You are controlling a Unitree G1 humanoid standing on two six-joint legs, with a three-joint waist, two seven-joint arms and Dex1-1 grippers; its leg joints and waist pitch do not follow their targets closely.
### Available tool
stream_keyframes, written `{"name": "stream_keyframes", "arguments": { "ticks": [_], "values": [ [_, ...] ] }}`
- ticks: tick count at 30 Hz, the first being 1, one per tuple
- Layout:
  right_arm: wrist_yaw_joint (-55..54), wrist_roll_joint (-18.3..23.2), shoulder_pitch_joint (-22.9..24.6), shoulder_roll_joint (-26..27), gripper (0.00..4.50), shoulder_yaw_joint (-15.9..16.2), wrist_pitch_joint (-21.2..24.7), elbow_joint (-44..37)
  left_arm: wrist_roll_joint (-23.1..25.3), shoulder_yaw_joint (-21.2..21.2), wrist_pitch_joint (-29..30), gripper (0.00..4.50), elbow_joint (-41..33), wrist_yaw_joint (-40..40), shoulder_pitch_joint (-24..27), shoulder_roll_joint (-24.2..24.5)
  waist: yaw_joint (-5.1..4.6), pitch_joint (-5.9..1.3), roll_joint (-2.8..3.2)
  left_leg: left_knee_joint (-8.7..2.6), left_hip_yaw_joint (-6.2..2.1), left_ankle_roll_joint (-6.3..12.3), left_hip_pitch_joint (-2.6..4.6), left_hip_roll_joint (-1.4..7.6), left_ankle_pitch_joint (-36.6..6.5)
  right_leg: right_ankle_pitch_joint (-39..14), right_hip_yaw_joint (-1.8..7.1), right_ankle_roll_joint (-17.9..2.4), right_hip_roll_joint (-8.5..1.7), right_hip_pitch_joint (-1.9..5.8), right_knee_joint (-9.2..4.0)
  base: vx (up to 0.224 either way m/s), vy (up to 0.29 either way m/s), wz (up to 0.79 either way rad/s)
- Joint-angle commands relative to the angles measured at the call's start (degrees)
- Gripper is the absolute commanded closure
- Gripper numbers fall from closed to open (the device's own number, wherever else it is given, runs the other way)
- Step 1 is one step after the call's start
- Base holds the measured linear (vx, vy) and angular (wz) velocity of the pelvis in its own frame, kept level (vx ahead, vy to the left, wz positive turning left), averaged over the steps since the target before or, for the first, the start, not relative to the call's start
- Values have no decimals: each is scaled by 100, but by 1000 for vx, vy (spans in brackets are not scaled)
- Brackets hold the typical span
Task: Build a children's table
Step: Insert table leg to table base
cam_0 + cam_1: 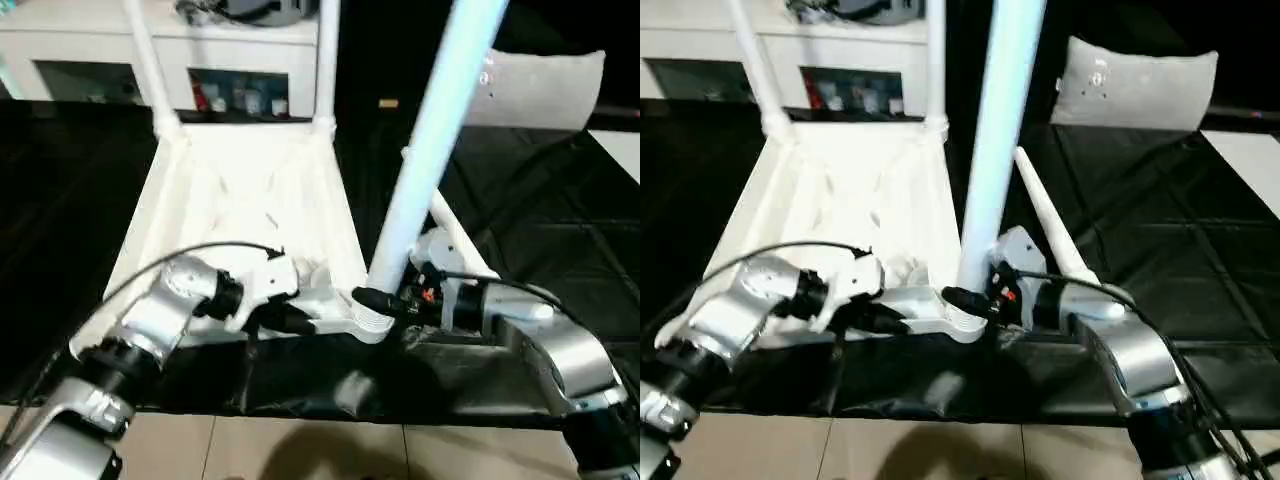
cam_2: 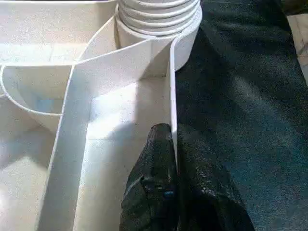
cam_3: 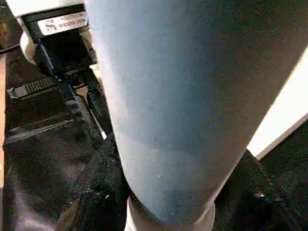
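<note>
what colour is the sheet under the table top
Black and glossy: the sheet spread beneath the white table top, clearest in the right eye view.

The left gripper (image 2: 174, 159) pinches the thin upright side wall of the children's table (image 2: 96, 86), its two black fingers (image 2: 154, 178) pressed together with the white wall sandwiched between them. Straight ahead of the jaws that wall runs into a round corner socket (image 2: 185, 45), where the ribbed threaded end of a leg (image 2: 159, 12) sits. Inside the wall, curved white ribs (image 2: 72, 115) cross the underside. Outside the wall lies a black sheet (image 2: 245, 110)
</note>
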Motion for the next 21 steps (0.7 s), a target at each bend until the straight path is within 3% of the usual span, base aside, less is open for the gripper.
{"name": "stream_keyframes", "arguments": {
  "ticks": [1,5,10,12,17,20,21],
  "values": [
    [205,-99,295,17,261,615,523,549,22,96,-135,450,-20,20,-289,7,-60,-132,61,-488,-10,77,25,63,-2456,-3154,231,-617,-238,143,-556,0,0,0],
    [263,-152,201,66,261,657,505,638,31,130,-178,450,70,7,-328,16,-72,-81,48,-500,-27,50,34,64,-2616,-3394,224,-583,-243,118,-578,0,0,0],
    [313,-127,61,177,261,627,531,758,47,194,-182,450,133,29,-341,85,-110,-16,26,-502,-63,-1,74,48,-2857,-4053,189,-359,-274,65,-682,0,0,0],
    [299,-143,44,190,261,626,522,774,10,252,-91,450,71,83,-302,103,-136,-17,17,-503,-81,-15,81,48,-2891,-4176,160,-309,-286,79,-706,0,0,0],
    [6,-174,60,309,261,489,619,747,-117,531,519,450,-446,501,-14,154,-173,-8,63,-564,-96,-13,37,71,-2783,-3954,151,-413,-296,122,-704,0,0,0],
    [-496,-227,145,482,261,275,778,690,-171,894,1596,450,-1426,1262,462,59,-201,2,95,-563,-107,-67,66,73,-2953,-4060,136,-424,-290,95,-716,0,0,0],
    [-496,-227,145,482,261,275,778,690,-171,894,1596,450,-1426,1262,462,59,-223,-11,90,-566,-112,-108,55,97,-2935,-3971,156,-459,-308,109,-682,0,0,0]
  ]
}}
